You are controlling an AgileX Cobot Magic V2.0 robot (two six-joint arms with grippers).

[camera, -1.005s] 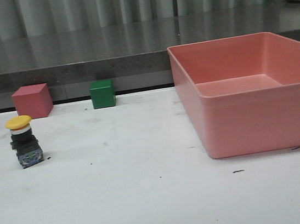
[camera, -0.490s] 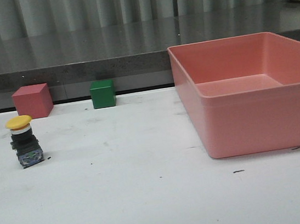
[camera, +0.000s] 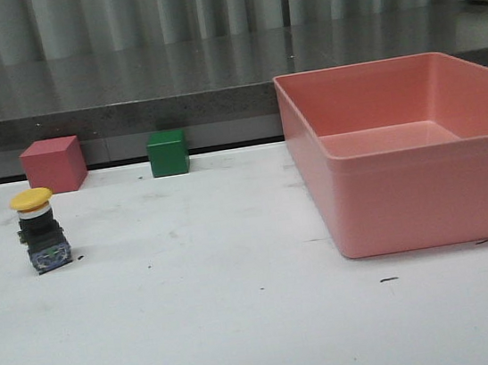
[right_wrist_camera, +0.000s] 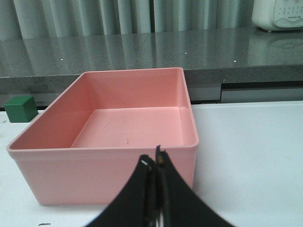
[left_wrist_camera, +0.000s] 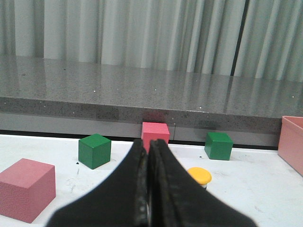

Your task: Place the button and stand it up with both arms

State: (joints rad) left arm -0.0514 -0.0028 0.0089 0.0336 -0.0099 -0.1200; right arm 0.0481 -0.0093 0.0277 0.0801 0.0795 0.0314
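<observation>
Button (camera: 39, 231) stands cap-up on the counter (camera: 243, 309), well apart from the pink bin (camera: 411, 151); both my left gripper (left_wrist_camera: 149, 156) and right gripper (right_wrist_camera: 155, 165) have jaws pressed closed, empty, so any approach should avoid toppling it.

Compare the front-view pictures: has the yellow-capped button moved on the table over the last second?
No. The button stands upright at the same spot, in front of the red cube and left of the green cube.

The button (camera: 40, 232) has a yellow cap, black body and bluish base. The bin (camera: 406, 148) is salmon pink. One cube (camera: 54, 164) is pink-red, another (camera: 168, 152) dark green. The counter (camera: 243, 309) is white.
</observation>
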